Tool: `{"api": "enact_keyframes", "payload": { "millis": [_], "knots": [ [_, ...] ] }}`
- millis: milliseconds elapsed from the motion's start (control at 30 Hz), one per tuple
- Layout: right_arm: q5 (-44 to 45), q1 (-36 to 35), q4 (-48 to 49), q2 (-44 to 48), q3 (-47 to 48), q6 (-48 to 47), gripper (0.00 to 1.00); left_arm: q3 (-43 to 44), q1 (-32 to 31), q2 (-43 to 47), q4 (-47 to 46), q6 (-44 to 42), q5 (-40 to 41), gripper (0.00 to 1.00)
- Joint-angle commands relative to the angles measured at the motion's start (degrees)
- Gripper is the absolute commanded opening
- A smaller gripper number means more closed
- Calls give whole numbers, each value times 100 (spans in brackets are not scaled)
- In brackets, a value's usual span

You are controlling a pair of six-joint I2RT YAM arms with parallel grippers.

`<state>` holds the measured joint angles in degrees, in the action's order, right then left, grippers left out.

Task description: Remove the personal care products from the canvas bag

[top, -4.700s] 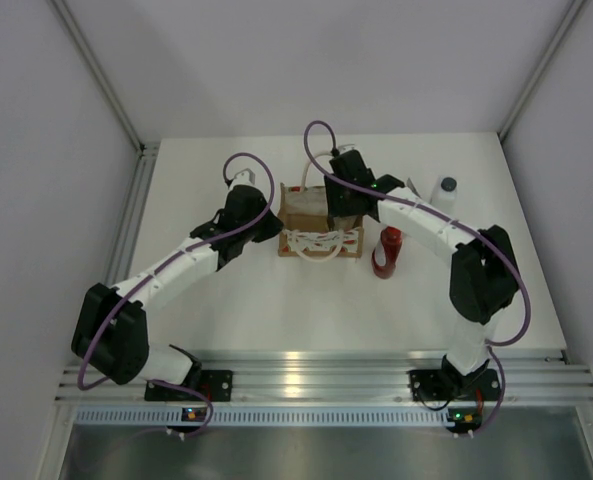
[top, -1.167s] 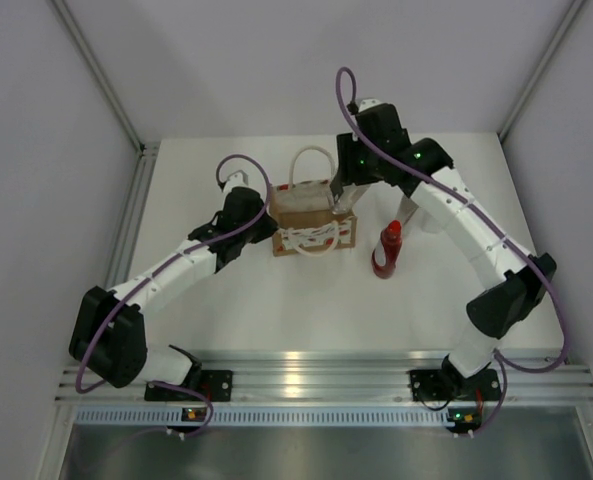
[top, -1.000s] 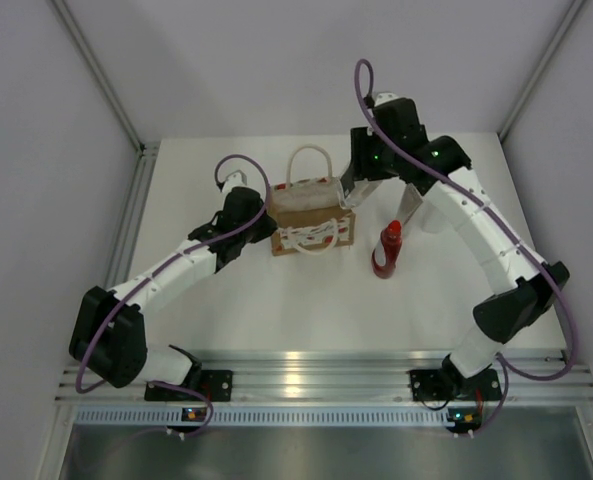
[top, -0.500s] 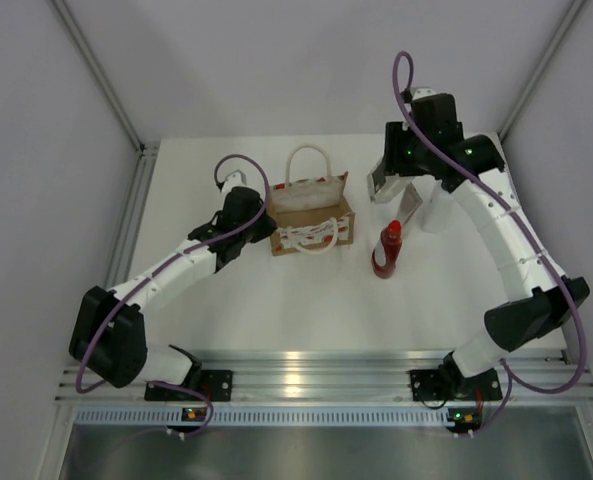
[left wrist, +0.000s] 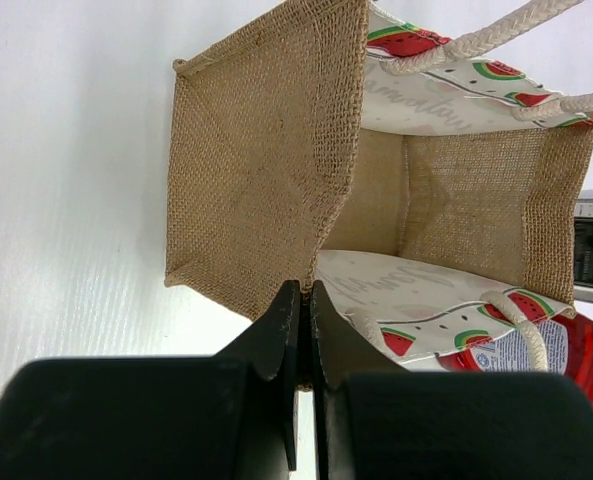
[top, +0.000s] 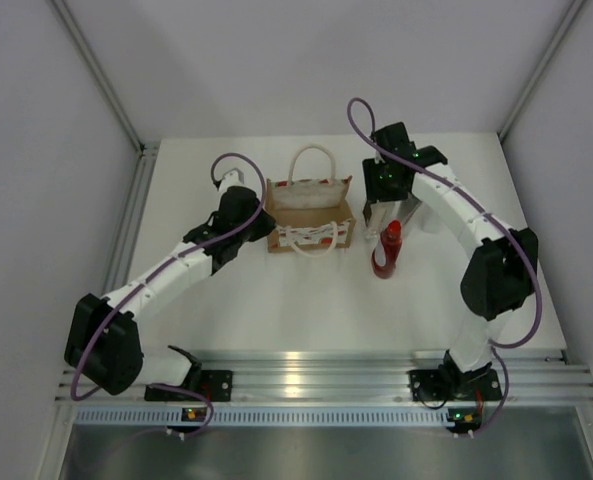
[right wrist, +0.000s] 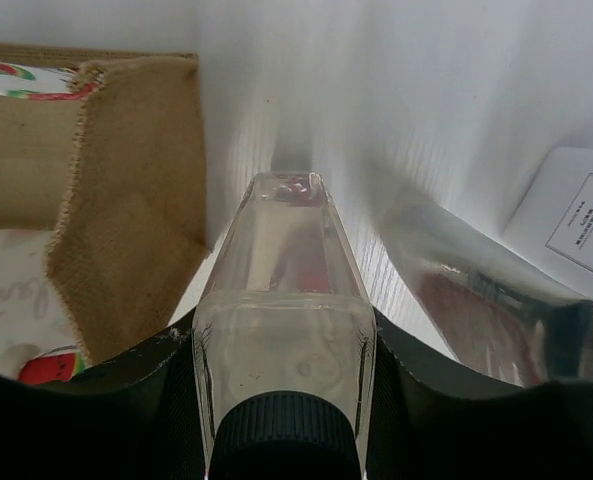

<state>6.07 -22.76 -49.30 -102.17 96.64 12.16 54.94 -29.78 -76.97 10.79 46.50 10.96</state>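
Observation:
The canvas bag [top: 306, 237] stands open at mid-table, and its brown inside [left wrist: 446, 210] shows nothing in it. My left gripper [top: 262, 224] is shut on the bag's left edge [left wrist: 304, 292]. My right gripper [top: 380, 205] is shut on the pale translucent bottle with a dark cap [right wrist: 286, 260], held just right of the bag's side [right wrist: 136, 230], bottom end down by the table. The red bottle [top: 386, 252] stands to the right of the bag and also shows in the left wrist view [left wrist: 586, 350]. A pale silvery tube-like thing [right wrist: 466, 285] lies right of the held bottle.
A white printed label or card [right wrist: 576, 220] lies at the far right of the right wrist view. The bag's cream rope handles [top: 311, 160] stick up at the back and hang at the front. Grey walls close in the table's sides.
My right arm rose away from the bag, swung right and came back down right of the bag, behind the red bottle. My left gripper kept its hold and the bag shifted slightly.

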Motion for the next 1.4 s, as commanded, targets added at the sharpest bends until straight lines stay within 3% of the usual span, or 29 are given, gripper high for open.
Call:
{"api": "enact_keyframes", "payload": {
  "millis": [0, 200, 367, 467, 500, 800, 967, 1267, 1300, 1333, 1367],
  "knots": [
    [17, 53, 1062, 119, 48, 23, 0, 52, 7, 253, -217, -36, 3, 0],
    [193, -9, 1212, -145, -181, 5, 1, 52, 16, 253, -226, -18, 3, 0],
    [413, -114, 1256, -154, -268, -12, 32, 43, 16, 226, -226, -9, 11, 1],
    [430, -141, 1274, -128, -269, -21, 39, 26, 7, 244, -226, 8, 29, 13],
    [422, -141, 1282, -119, -260, -21, 40, 17, 7, 244, -217, 17, 29, 21],
    [396, -149, 1274, -40, -251, 14, 42, 96, 16, 296, -138, -53, 90, 67],
    [369, -149, 1282, -31, -216, 40, 46, 525, 7, 481, 353, -369, 222, 98],
    [334, -149, 1256, -14, -119, 40, 56, 1212, 7, 1587, 1670, -1037, 854, 99],
    [334, -149, 1256, 30, -102, 32, 60, 1247, 16, 1702, 1768, -1125, 933, 98],
    [325, -149, 1256, 57, -102, 32, 93, 1256, 7, 1920, 1856, -1169, 1004, 98],
    [316, -149, 1256, 100, -102, 32, 99, 1256, 7, 2036, 1935, -1213, 1118, 99]
  ]
}}
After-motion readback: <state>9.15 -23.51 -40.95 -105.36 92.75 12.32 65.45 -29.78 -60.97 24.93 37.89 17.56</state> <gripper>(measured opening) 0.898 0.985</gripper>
